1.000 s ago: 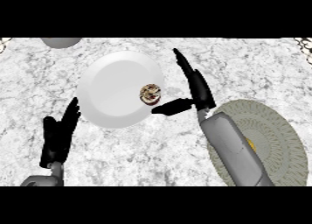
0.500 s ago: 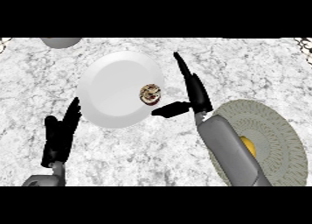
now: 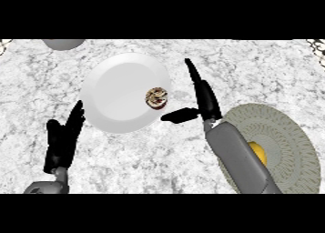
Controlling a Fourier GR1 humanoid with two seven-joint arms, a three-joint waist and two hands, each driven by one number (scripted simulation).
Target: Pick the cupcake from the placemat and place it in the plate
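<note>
Cupcake (image 3: pixel 157 97) sits on the white plate (image 3: pixel 118 91), near the plate's right edge, apart from both my hands. My right hand (image 3: pixel 204 98) is just to the right of it, fingers straight and pointing away up the counter, thumb (image 3: pixel 180 115) stuck out toward the plate rim; it holds nothing. My right forearm lies across the round greenish placemat (image 3: pixel 286 136), where something yellow (image 3: pixel 258 152) shows beside the arm. My left hand (image 3: pixel 63 139) rests spread, fingers up, lower left of the plate on the marble counter (image 3: pixel 259 68).
</note>
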